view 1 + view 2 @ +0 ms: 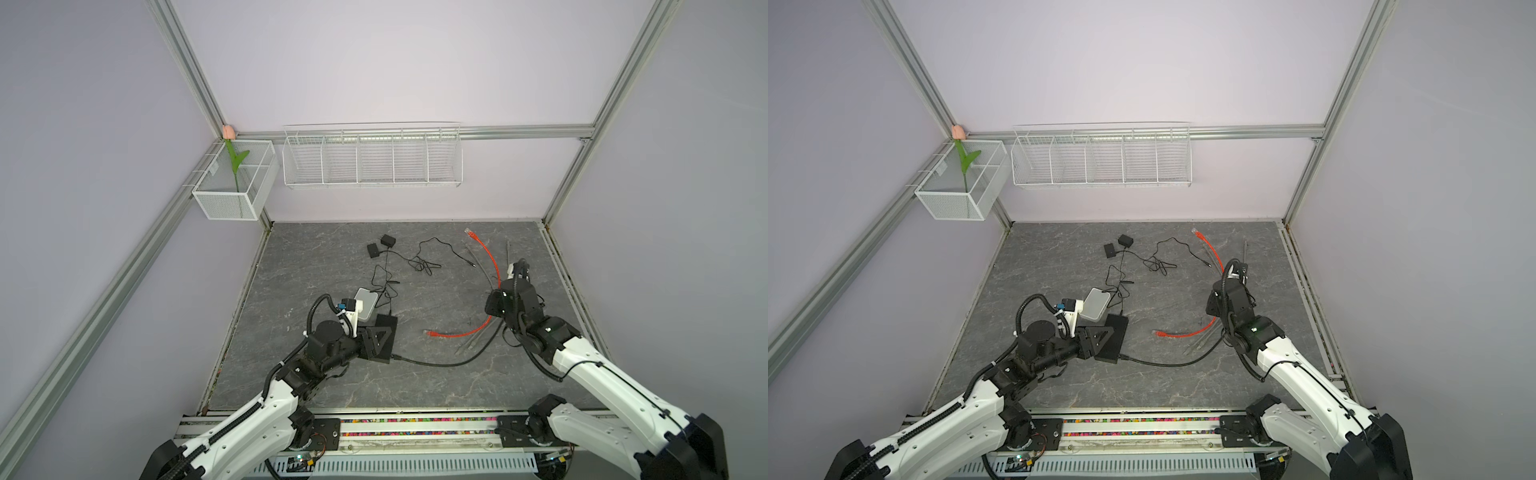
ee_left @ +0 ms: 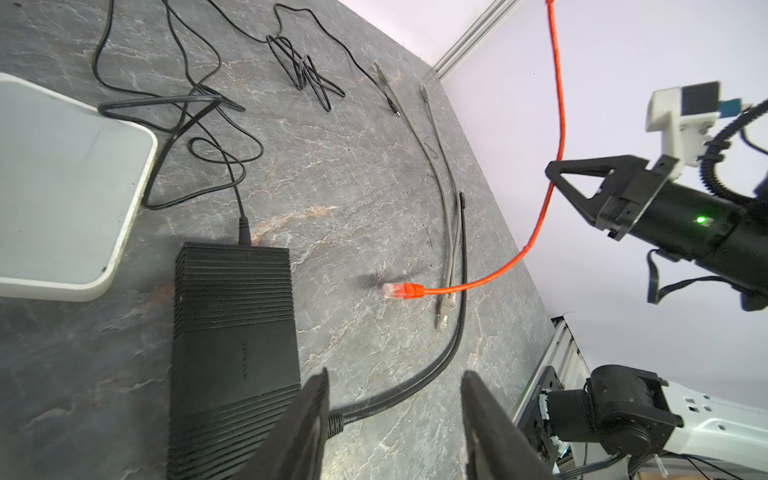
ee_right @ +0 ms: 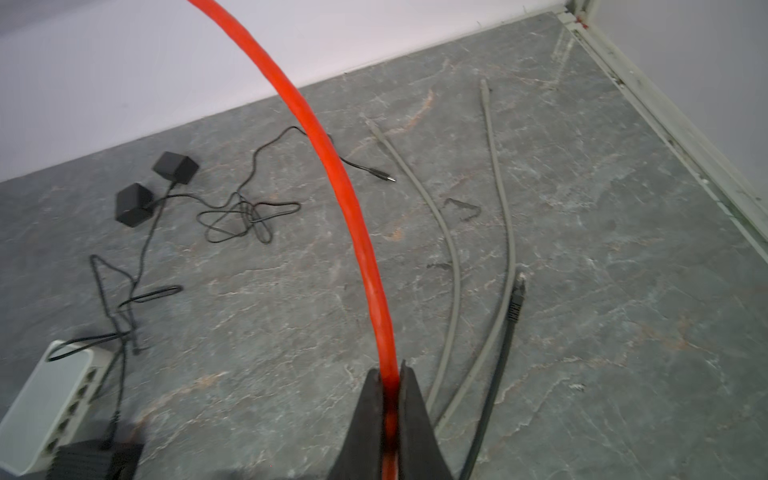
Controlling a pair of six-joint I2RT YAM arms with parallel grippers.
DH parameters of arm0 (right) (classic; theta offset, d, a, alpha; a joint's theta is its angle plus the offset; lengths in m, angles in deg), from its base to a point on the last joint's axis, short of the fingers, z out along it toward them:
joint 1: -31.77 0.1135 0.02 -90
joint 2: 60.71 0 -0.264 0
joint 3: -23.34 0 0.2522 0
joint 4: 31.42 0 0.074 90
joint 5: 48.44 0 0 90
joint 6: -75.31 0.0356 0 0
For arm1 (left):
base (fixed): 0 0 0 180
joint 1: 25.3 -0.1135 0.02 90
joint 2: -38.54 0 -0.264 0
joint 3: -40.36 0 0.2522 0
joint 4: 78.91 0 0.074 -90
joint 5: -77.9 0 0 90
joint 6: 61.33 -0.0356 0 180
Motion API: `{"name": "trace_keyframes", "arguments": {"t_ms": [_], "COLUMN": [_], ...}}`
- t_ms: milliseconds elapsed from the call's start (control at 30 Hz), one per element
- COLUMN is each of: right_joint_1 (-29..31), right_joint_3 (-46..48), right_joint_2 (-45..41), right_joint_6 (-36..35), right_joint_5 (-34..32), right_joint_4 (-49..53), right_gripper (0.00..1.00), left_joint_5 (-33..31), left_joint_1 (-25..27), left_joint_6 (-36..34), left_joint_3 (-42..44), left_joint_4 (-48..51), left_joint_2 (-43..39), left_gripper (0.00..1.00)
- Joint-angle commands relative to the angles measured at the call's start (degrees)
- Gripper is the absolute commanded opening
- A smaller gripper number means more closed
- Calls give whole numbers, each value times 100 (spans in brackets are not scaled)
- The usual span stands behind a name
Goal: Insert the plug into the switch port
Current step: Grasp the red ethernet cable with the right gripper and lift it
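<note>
An orange cable [image 1: 492, 266] runs across the right of the mat, and my right gripper [image 3: 390, 374] is shut on its middle, lifting it. In both top views that gripper [image 1: 490, 305] [image 1: 1210, 305] hangs above the mat. The cable's orange plug [image 1: 430, 333] [image 1: 1158, 333] [image 2: 395, 290] dangles low over the mat, right of the black switch [image 1: 384, 336] [image 2: 232, 332]. A white switch [image 1: 368, 305] [image 3: 54, 395] lies beside it, its ports showing in the right wrist view. My left gripper [image 2: 395, 399] [image 1: 379, 338] stands open over the black switch's near end, holding nothing.
A black cable [image 2: 440, 365] is plugged into the black switch, beside two grey cables [image 1: 484, 336]. Two power adapters [image 1: 380, 245] with thin black leads lie at the back. A wire rack [image 1: 372, 156] and a mesh basket [image 1: 232, 183] with a tulip hang on the walls.
</note>
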Motion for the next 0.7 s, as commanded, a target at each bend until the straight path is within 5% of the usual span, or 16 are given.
{"name": "trace_keyframes", "arguments": {"t_ms": [0, 267, 433, 533, 667], "right_joint_1": [-37, -78, -67, 82, 543], "right_joint_3": [145, 167, -50, -157, -403], "right_joint_2": [103, 446, 633, 646, 934], "right_joint_6": [629, 836, 312, -384, -1936], "right_joint_5": [-627, -930, -703, -365, 1259], "right_joint_4": [141, 395, 557, 410, 0], "right_gripper": [7, 13, 40, 42, 47], "left_joint_5": [-62, -135, -290, -405, -684], "left_joint_1": [-3, -4, -10, -6, -64], "left_joint_6": [-3, -38, -29, 1, 87], "left_joint_3": [126, 129, 120, 120, 68], "left_joint_4": [66, 135, 286, 347, 591], "left_joint_2": [-206, -234, -241, -230, -69], "left_gripper": [51, 51, 51, 51, 51]}}
